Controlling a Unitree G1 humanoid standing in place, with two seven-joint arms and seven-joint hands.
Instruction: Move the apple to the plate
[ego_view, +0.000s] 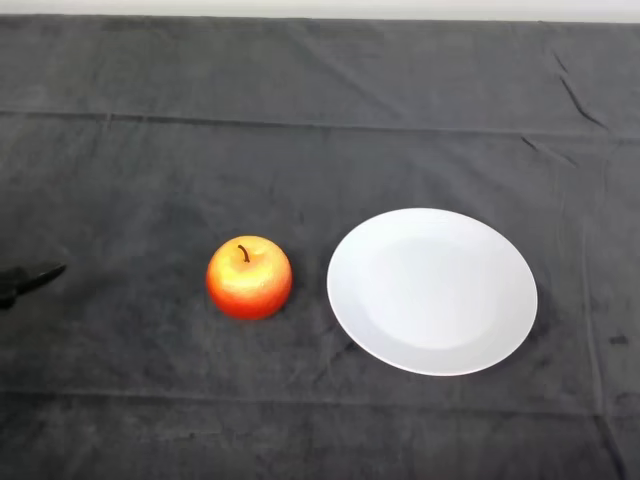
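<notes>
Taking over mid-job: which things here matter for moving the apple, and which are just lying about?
Job: apple, on the cloth left of the plate; hand, only a tip showing at the left edge.
Lying about: nothing but the cloth itself.

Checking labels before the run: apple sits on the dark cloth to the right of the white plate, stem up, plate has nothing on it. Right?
One thing is wrong: the apple sits to the left of the white plate, not the right. The head view shows it. The rest stands: it is on the dark cloth, stem up, and the plate has nothing on it.
</notes>
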